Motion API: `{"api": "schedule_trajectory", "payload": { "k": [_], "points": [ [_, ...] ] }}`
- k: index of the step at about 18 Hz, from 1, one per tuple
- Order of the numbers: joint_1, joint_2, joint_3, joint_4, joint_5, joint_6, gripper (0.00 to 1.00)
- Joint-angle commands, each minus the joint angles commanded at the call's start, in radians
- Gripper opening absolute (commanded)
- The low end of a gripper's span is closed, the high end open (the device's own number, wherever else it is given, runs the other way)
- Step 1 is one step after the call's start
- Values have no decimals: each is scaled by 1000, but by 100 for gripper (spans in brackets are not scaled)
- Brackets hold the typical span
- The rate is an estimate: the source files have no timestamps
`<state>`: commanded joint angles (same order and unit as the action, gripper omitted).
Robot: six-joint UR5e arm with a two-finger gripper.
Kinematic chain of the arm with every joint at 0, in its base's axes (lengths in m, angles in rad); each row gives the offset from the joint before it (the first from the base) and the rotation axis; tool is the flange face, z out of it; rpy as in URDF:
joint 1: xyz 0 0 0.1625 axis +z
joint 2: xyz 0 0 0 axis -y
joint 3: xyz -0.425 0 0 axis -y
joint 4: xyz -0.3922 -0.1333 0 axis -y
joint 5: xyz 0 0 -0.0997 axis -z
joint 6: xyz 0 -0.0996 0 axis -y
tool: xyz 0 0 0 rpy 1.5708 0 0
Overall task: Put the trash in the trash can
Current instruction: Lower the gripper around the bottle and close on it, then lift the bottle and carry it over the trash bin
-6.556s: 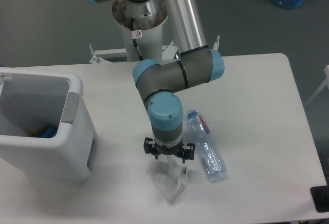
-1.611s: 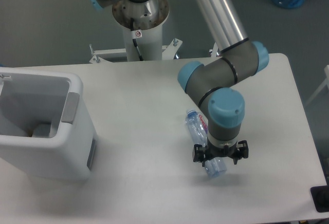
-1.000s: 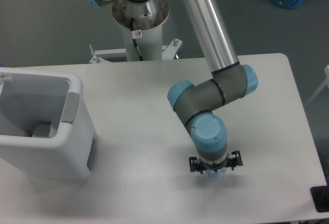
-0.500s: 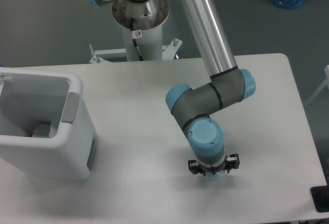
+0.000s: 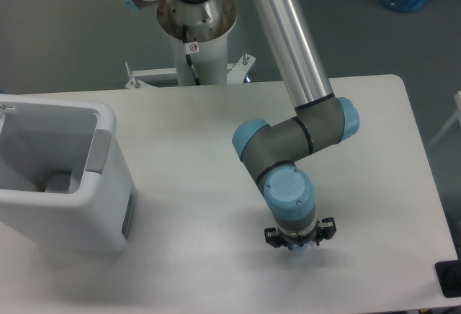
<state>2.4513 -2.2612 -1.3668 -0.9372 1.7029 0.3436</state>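
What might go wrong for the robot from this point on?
The gripper sits low over the bottle, which the wrist hides almost fully, so I cannot tell how well it is held; a slick crushed bottle may slip out. The trash can stands far across the table, so a loose hold could drop it on the way, or it could catch the can's thick rim.

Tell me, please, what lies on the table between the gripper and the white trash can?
Nothing: the camera view shows only bare white table between the gripper and the trash can.
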Motion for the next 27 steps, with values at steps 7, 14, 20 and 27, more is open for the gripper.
{"api": "schedule_trajectory", "payload": {
  "k": [7,14,20,27],
  "points": [
    [32,97,0,0,-196,-31,58],
    [45,255,28,8,-526,-103,58],
    [31,307,188,12,-739,-143,58],
    [-38,359,213,54,-989,-212,59]
  ]
}}
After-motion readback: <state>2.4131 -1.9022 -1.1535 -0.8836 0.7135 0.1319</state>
